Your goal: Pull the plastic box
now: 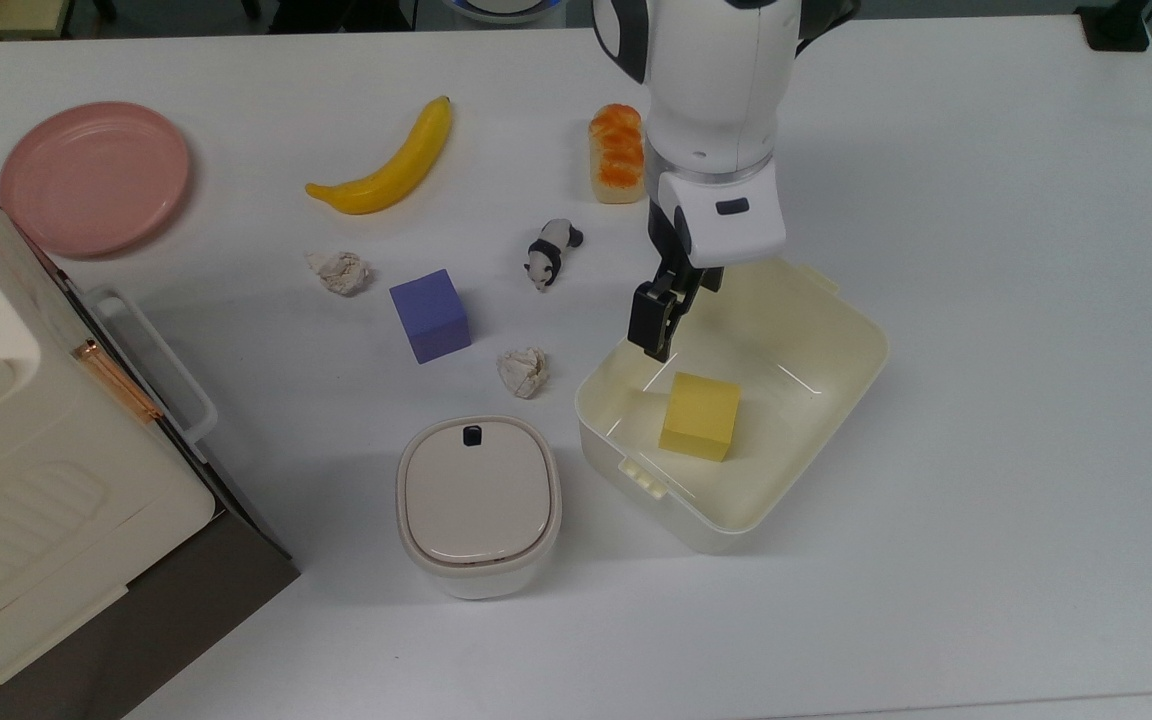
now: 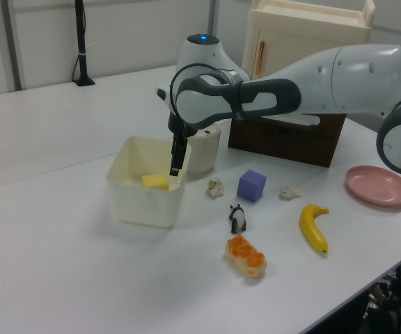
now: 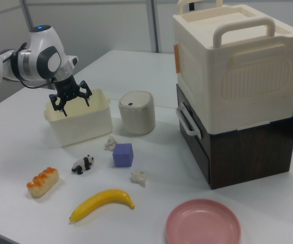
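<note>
Plastic box (image 1: pixel 816 330) sits on the white table (image 1: pixel 986 500), lidless, at about 4 o'clock from the table's middle in the top view, its long axis running from 1 o'clock to 7 o'clock. Gripper (image 1: pixel 658 330) hangs over the box's rim on the 10 o'clock long wall; in the right view (image 3: pixel 70 99) the two fingers stand clearly spread, released, grasping nothing, spread along that wall, both seemingly on its inner side. Whether a fingertip already touches the plastic cannot be told. Step in hand, as judged: positioning on the rim ahead of the pull; the pull itself not yet begun. Next move likely calls for lowering so the fingers sit well inside the wall, then drawing the box across the table without lifting or tipping it. Thin wall may flex; a shallow hook could slip off. Contents of box: one yellow cube (image 1: pixel 700 416), resting on the floor toward the 7 o'clock end, apart from the walls; loose, so it may slide during the pull. Lidded container (image 1: pixel 478 503), rounded-square with a black button on the lid, stands near the box at 8 o'clock from it; lid on, contents hidden. Large cream appliance (image 3: pixel 235 61) on a dark base lies at 9 o'clock of the top view, closed. Crumpled paper (image 1: pixel 524 371) lies near the box's 9 o'clock side.
</note>
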Controlling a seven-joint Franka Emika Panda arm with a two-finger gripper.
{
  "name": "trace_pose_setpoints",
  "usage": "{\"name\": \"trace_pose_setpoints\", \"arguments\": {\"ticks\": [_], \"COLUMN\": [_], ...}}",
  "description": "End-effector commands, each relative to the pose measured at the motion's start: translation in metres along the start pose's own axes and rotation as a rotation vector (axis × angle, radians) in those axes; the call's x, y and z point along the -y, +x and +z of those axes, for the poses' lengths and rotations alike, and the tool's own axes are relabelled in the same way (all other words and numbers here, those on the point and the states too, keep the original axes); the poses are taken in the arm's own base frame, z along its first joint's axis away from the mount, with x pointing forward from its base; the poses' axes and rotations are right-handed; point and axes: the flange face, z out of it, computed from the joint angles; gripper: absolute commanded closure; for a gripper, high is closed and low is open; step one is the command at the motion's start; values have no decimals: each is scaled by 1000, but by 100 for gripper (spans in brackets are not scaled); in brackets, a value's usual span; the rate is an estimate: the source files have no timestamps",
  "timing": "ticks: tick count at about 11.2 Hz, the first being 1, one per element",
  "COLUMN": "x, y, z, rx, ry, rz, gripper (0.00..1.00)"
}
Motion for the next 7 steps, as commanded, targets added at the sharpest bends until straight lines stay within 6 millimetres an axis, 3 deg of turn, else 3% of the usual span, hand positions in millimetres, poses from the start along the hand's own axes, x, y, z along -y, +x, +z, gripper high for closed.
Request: {"name": "trace_pose_setpoints", "arguments": {"ticks": [1, 7], "x": [-1, 11], "y": [0, -21], "z": [10, 13], "rx": [22, 67], "ry": [-26, -4], "rz": [-37, -44], "gripper": [0, 0]}}
